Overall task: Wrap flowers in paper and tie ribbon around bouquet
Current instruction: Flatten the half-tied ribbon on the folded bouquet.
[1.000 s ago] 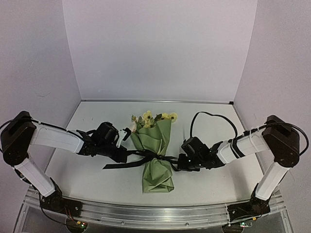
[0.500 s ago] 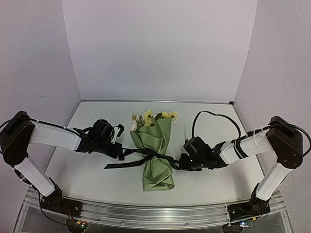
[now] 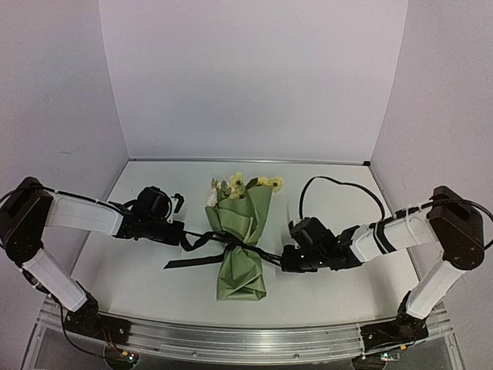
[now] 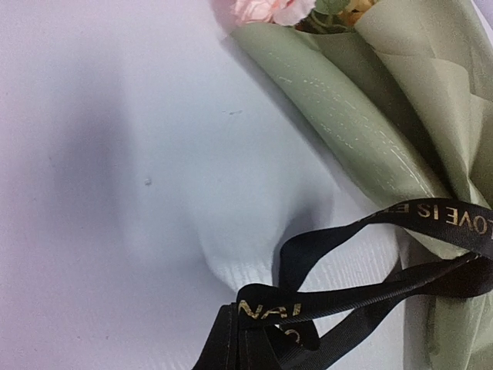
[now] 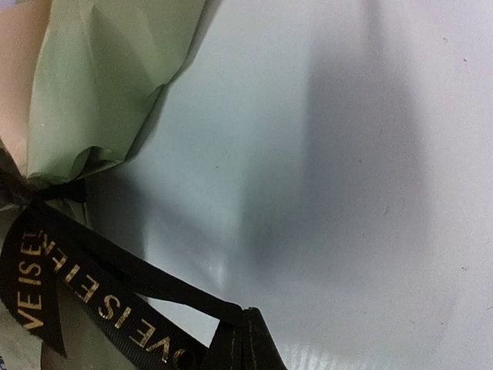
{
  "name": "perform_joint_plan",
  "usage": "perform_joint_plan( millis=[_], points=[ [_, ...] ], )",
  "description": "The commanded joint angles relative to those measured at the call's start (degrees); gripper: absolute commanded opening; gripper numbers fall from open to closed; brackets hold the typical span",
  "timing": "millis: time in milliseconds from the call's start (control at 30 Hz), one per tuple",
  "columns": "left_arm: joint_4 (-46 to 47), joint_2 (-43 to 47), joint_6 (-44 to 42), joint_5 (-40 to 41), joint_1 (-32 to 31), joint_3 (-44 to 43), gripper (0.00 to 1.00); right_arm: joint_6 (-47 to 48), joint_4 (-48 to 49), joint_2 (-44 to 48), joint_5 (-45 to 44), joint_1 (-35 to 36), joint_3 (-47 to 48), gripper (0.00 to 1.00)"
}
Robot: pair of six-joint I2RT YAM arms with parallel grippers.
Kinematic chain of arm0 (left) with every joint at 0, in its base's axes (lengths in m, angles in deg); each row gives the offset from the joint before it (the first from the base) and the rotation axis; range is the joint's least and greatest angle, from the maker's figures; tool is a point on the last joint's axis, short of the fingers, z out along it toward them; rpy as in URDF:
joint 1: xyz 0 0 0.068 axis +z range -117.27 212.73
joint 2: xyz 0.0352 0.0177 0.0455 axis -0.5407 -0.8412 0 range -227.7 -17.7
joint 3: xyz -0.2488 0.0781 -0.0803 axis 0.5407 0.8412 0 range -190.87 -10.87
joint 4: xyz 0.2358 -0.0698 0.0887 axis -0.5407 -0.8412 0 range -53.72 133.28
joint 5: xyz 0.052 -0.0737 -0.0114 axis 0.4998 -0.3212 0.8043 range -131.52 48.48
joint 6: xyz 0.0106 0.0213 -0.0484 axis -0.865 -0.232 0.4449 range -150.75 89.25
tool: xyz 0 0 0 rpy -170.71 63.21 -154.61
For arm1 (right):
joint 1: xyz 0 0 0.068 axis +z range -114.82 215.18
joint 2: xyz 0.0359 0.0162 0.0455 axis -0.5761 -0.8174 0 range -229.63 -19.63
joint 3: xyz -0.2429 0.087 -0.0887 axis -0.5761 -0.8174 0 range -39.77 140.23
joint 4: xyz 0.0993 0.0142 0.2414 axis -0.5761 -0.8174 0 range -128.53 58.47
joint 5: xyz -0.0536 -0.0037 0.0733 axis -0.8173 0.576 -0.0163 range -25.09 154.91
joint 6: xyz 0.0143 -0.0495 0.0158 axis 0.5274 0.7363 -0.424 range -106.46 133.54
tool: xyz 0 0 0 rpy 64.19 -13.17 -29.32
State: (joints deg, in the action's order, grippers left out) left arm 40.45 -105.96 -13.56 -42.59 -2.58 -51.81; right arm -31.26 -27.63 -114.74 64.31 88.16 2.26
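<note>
Each clenched on a ribbon loop, the left tool has drawn further left while the right tool holds opposite. The ribbon now pulls taut around the bouquet lying mid-desk, so the knot seems to be tightening. Gold lettering reads "LOVE IS E…" and "…NAL".

A robotics lab test cell is shown: a white table is enclosed on three sides by plain pale walls, a left arm and a right arm are bolted to an aluminium rail at its near edge, and a black cable is looped beside the right arm.
</note>
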Motion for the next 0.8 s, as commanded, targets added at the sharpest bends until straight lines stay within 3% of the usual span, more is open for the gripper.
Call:
perform_joint_plan(
  millis=[0, 267, 533, 667, 767],
  points=[
    [-0.57, 3.58, 3.56, 3.86, 7.35, 2.75, 0.0, -0.93, -7.32, 2.64, -3.67, 0.15, -4.19, 0.0],
    [-0.41, 3.49, 6.32, 2.6, 11.95, 3.08, 0.0, -2.81, -8.59, 4.31, -5.38, 1.65, -7.88, 0.0],
    [6.52, 7.0, 3.19, -12.02, 11.54, 4.37, 0.0, 1.99, -12.54, 3.3, -0.24, 1.6, -3.36, 0.01],
    [6.85, 8.59, 1.99, -12.23, 7.76, 4.28, 0.01, 5.35, -15.7, 4.02, 2.94, 1.62, 1.17, 0.14],
    [5.27, 10.28, 2.56, -10.58, 6.93, 3.68, 0.2, 6.84, -17.5, 5.94, 4.29, 1.69, 3.12, 0.33]
  ],
)
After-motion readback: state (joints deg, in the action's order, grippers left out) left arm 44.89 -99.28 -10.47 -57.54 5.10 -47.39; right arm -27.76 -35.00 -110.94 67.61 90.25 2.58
